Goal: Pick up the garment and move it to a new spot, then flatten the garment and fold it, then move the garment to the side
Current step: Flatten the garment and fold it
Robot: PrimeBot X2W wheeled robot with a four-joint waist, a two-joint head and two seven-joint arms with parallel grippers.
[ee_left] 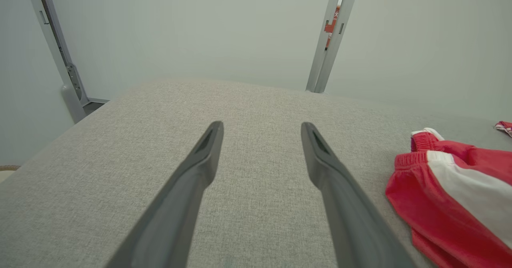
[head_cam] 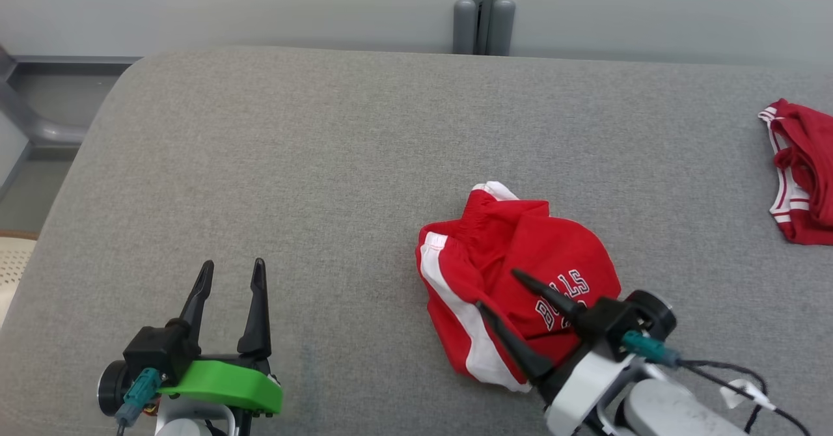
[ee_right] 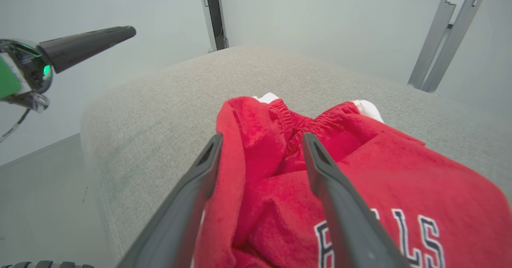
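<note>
The garment (head_cam: 514,254), a pair of red shorts with white side stripes and white lettering, lies crumpled in a loose heap on the grey fabric surface (head_cam: 325,163), right of centre and toward the near edge in the head view. Its gathered waistband points away from the robot. The right gripper (head_cam: 496,288) hangs over the near part of the heap with its two dark fingers spread wide apart; in the right wrist view (ee_right: 262,138) red folds show between and beneath them, and I cannot tell whether the tips touch the cloth. The left gripper (head_cam: 233,263) is well apart from the garment, at the lower left over bare surface, its fingers also spread wide. A second red garment (head_cam: 804,169) with white trim lies at the far right edge. Behind the surface stands a pale wall with a grey metal post (head_cam: 483,13).
</note>
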